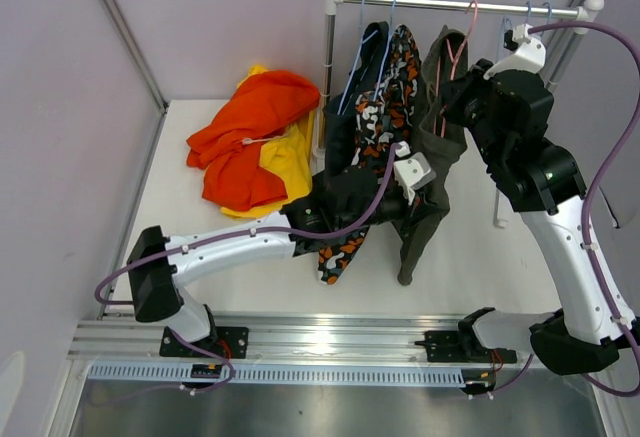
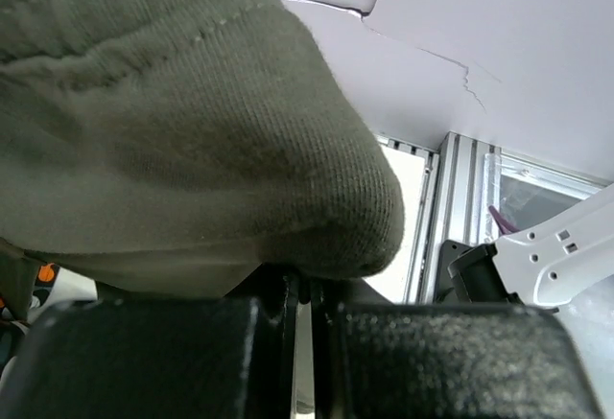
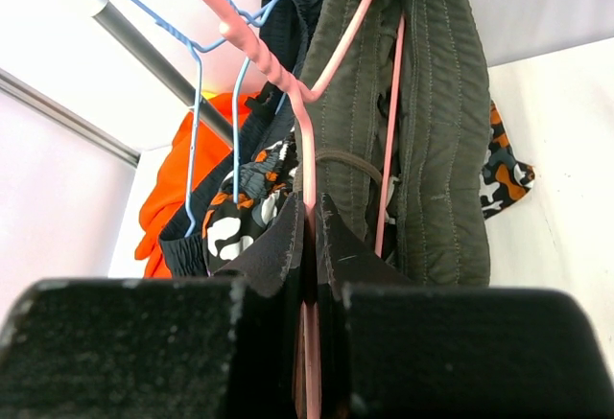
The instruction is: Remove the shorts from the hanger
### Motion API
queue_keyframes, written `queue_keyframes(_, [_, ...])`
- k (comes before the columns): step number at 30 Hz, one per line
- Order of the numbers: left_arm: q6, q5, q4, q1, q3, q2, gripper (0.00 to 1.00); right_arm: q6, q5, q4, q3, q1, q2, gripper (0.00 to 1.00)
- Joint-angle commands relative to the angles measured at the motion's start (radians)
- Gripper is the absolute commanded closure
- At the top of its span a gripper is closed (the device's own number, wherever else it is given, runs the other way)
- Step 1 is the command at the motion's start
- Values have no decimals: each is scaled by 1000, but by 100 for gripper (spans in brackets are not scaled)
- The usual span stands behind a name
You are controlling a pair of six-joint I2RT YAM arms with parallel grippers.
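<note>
Two pairs lie off the rack, orange-red shorts heaped over yellow shorts on the table at left. Three more hang from the rail: navy-black shorts, camouflage shorts and olive-grey shorts.

Both arms work the olive-grey pair, which hangs on a pink hanger with its long axis close to vertical, the stitched waistband folded over the wire and a leg trailing down toward the table. The right gripper, fingers together, is clamped on the hanger's pink wire just below the hook's twisted neck. The left gripper is pinched shut on a fold low on the leg, with cloth bulging over its fingertips. From that pinch the garment runs up and away toward the hanger, so the left arm is nearer the hem and the right nearer the hook. A pull downward and toward the robot along that line would likely slide the waistband off while the right arm steadies the wire (the camouflage pair hangs just beside it and could be dragged along).

Up close, the fabric is a thick, matte, dark olive knit with a visible ribbed weave, soft enough to bunch and crease where it is gripped.
</note>
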Motion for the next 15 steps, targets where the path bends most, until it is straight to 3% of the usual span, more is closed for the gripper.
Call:
queue_keyframes(1, [0,-53,37,-33,-44,-60,100,8,26,82,50,7,-17,100])
queue_keyframes(11, [-73,-100,173,-326,-422,-206,100,-33,46,-10,300,-46,123,100])
queue_keyframes(15, [-116,-104,218,-341,-479,-200,100,-21,41,-24,289,-51,113,100])
